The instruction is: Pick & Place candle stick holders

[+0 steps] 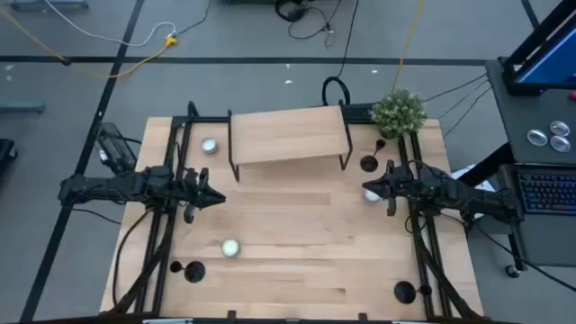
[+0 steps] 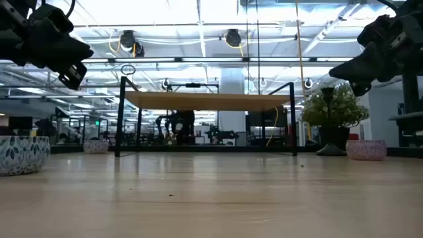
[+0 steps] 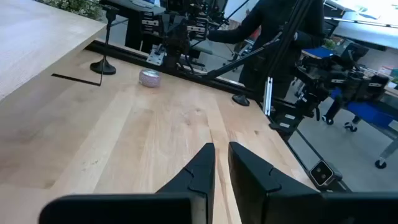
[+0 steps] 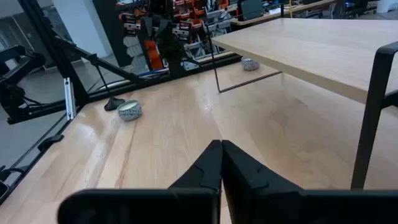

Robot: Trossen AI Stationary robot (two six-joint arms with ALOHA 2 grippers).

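Three black candle stick holders stand on their disc bases on the wooden table: one at the back right, one at the near left, one at the near right. My left gripper hovers over the table's left half, pointing right, with a narrow empty gap between its fingers. My right gripper hovers over the right half, pointing left, shut and empty. Both are well above the tabletop in the low view, left, right.
A wooden shelf on black legs spans the back middle. Round tealights sit at the back left, the near middle and just below my right gripper. A potted plant stands at the back right corner.
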